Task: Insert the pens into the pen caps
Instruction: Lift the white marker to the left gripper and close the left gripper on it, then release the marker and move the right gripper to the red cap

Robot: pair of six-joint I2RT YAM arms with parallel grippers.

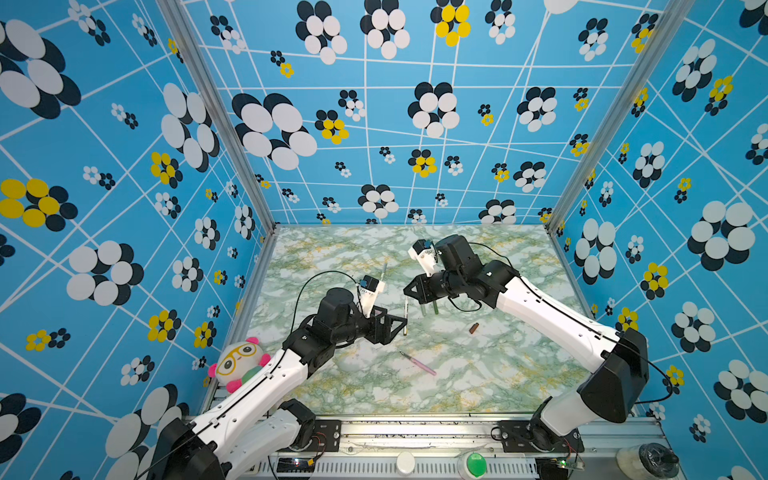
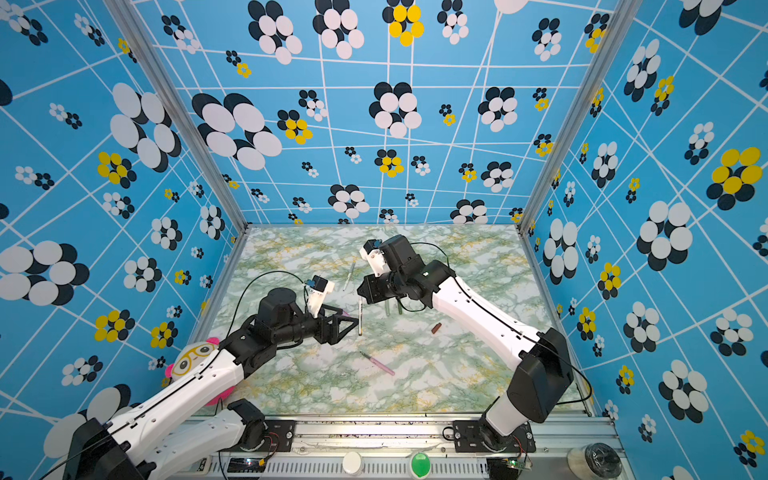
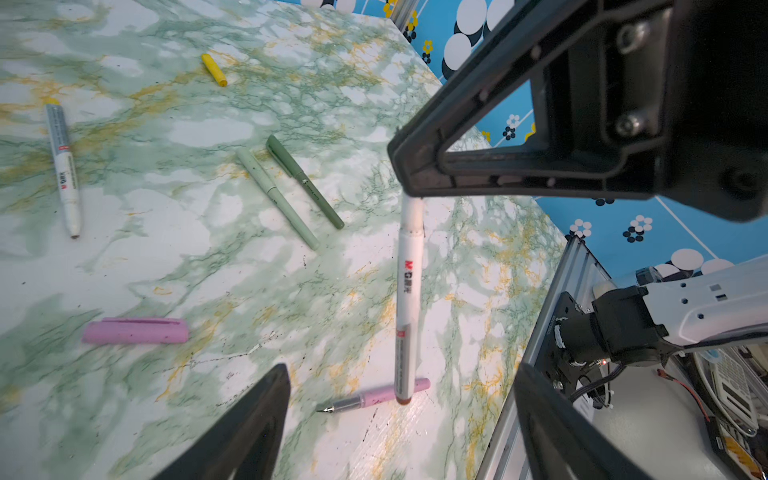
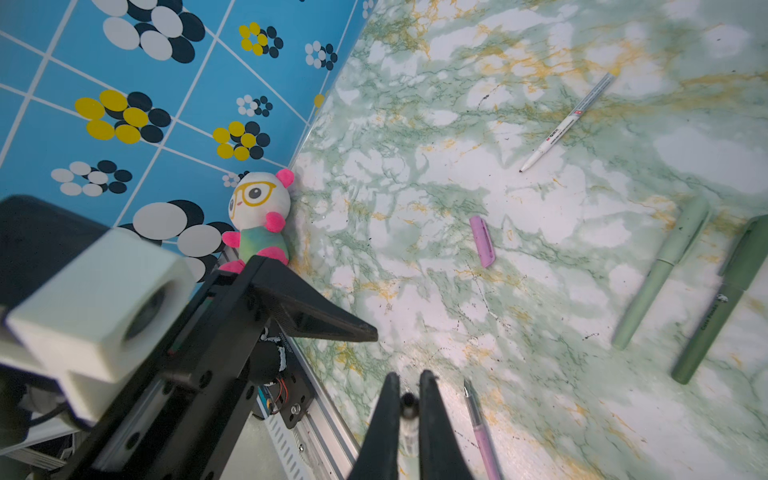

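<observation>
right pincer (image 4: pixel 410 374): clamped on the top end of the brown-marked white pen (image 3: pixel 409 291). The pen hangs roughly upright between the two arms.
left pincer (image 3: pixel 401 368): jaws wide apart, either side of that pen's lower end in the left wrist view. No contact visible.
brown cap (image 1: pixel 473 328): lying on the worktop (image 1: pixel 498 374) beside the right forearm, apart from its pen.
pink pen (image 1: pixel 419 363): flat on the worktop, nib bare, nearer the front edge than both pincers.
pink cap (image 3: pixel 135 331): on its side, apart from the pink pen.
white-yellow pen (image 3: pixel 64 170): lying uncapped toward the back of the worktop.
yellow cap (image 3: pixel 214 70): lying alone, apart from that pen.
pale green pen (image 3: pixel 276 197) / dark green pen (image 3: pixel 305 180): side by side, roughly parallel, just below the right pincer in both top views. Each looks capped.
plush toy (image 1: pixel 241 363): at the worktop's left edge, against the wall, partly behind the left arm.
</observation>
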